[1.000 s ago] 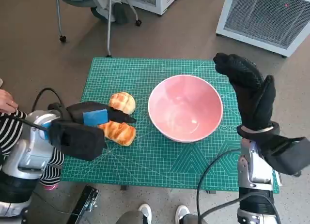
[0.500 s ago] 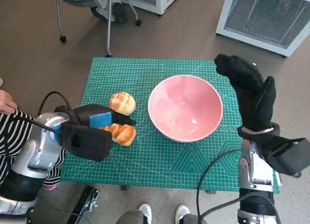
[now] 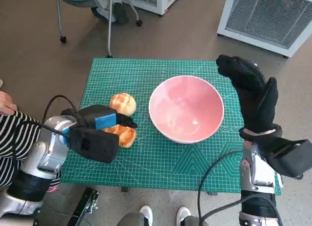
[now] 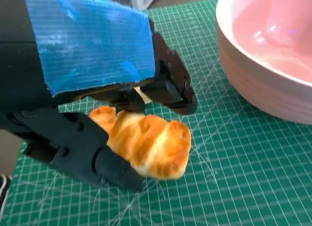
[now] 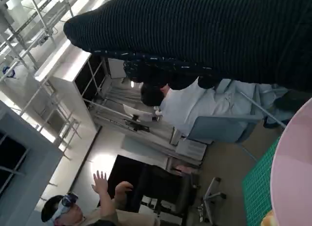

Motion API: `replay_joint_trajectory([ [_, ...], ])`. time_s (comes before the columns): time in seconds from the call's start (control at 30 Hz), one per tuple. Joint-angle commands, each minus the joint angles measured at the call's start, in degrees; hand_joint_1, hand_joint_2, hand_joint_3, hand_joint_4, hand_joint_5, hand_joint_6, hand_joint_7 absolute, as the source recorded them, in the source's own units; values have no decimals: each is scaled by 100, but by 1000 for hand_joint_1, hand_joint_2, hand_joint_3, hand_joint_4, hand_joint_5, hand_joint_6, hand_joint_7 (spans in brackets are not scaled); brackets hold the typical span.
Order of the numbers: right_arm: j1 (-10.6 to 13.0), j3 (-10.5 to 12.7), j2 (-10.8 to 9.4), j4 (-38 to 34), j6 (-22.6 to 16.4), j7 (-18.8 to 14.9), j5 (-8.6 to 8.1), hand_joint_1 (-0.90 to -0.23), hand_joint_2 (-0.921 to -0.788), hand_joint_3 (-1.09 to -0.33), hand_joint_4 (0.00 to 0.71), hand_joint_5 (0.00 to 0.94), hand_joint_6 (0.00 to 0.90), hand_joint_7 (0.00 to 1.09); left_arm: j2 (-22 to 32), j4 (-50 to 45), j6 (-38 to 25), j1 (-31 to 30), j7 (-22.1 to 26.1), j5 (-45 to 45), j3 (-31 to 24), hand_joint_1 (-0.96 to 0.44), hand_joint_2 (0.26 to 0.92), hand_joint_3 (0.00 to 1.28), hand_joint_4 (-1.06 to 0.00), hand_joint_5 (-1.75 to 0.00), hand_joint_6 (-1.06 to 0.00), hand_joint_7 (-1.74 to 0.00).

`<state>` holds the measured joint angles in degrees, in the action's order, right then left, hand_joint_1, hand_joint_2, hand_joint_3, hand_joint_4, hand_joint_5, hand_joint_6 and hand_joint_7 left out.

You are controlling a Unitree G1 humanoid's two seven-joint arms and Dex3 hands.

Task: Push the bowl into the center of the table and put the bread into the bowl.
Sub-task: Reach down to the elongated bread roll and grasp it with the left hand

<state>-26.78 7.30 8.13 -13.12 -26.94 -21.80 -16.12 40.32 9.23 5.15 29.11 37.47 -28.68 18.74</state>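
The pink bowl (image 3: 186, 109) stands on the green mat (image 3: 146, 72), right of its middle. A round bun (image 3: 123, 103) and a long golden bread (image 3: 123, 135) lie to the bowl's left. My left hand (image 3: 100, 121) reaches over the long bread (image 4: 146, 145), which lies on the mat between the thumb (image 4: 78, 148) and the fingers (image 4: 168, 89). The thumb touches its side and the fingers hang just above it. My right hand (image 3: 249, 89) stands upright and open beside the bowl's right rim, holding nothing. That rim (image 5: 292, 167) shows in the right wrist view.
A person in a striped sleeve (image 3: 12, 133) sits by the table's left edge. A chair base (image 3: 97, 11) and a white cabinet (image 3: 273, 16) stand beyond the table. Feet (image 3: 163, 215) show at the near edge. Bare mat lies in front of the bowl.
My left hand has moved down and to the right, farther over the long bread. The bowl, the bun and my right hand have stayed where they were.
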Motion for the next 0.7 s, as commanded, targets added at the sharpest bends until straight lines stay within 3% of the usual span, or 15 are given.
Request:
replay_joint_trajectory([
  [0.03, 147, 9, -28, 41, 127, 2, -64, -692, -921, -682, 174, 3, 129, 356, -35, 316, 211, 25, -166, -234, 156, 180, 914, 34, -744, -1143, -603, -904],
  [0.1, 148, 11, -33, 45, 133, -8, -74, -692, -921, -682, 174, 2, 128, 357, -21, 362, 266, 26, -203, -282, 174, 74, 915, 38, -754, -1151, -620, -1015],
  [0.2, 145, 13, -38, 38, 135, -17, -82, -692, -921, -681, 175, 2, 128, 358, 22, 281, 307, -9, -159, -263, 136, 25, 914, 37, -763, -1147, -637, -1062],
  [0.7, 139, 10, -65, -48, 95, -32, -106, -691, -921, -681, 175, 2, 126, 362, 175, -208, 456, -158, 189, 221, -238, 2, 899, 16, -814, -1092, -704, -1029],
])
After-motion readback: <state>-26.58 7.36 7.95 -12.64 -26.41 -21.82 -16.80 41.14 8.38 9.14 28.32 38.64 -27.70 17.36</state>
